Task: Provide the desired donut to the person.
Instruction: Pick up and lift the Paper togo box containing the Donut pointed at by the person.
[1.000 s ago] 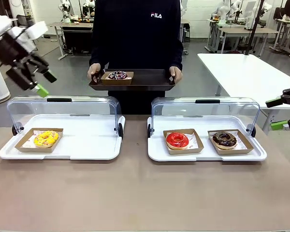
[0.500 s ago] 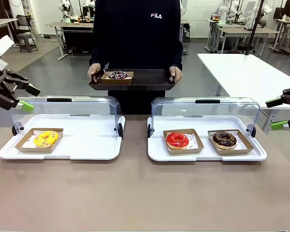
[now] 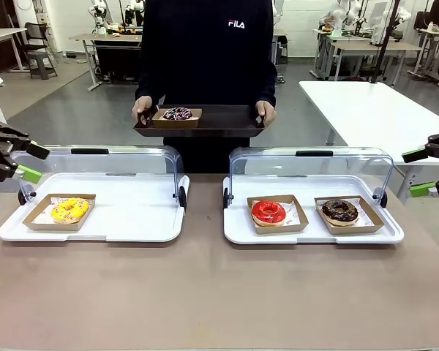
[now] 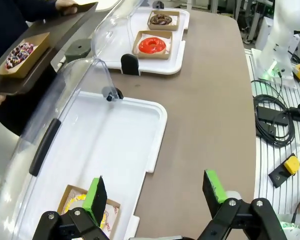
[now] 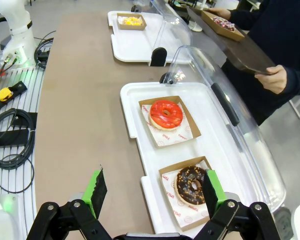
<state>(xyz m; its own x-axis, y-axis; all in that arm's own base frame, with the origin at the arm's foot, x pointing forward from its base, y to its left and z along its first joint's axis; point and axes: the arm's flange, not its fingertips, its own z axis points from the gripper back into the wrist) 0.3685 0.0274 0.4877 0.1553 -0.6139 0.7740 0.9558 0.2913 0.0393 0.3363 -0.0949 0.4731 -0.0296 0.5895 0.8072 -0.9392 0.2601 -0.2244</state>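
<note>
Your left tool [image 3: 34, 162] and right tool [image 3: 417, 172] both hang wide open and empty, out near the table's [image 3: 205, 292] two ends. The sprinkled donut [image 3: 178, 113] sits in its cardboard holder on the dark tray [image 3: 227, 120], which the person [image 3: 205, 51] holds at the far side.

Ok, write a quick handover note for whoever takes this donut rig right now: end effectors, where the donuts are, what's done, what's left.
Arms: left end effector open and empty, raised at the far left by the left white tray; right end effector open and empty, off the table's right side.
Things: the person holds a dark tray with a sprinkled donut in its paper boat. Lids up on both cases: yellow donut in the left one, red donut and chocolate donut in the right white tray.
Done: one donut looks delivered.
Left: probably nothing, unless another is requested.
</note>
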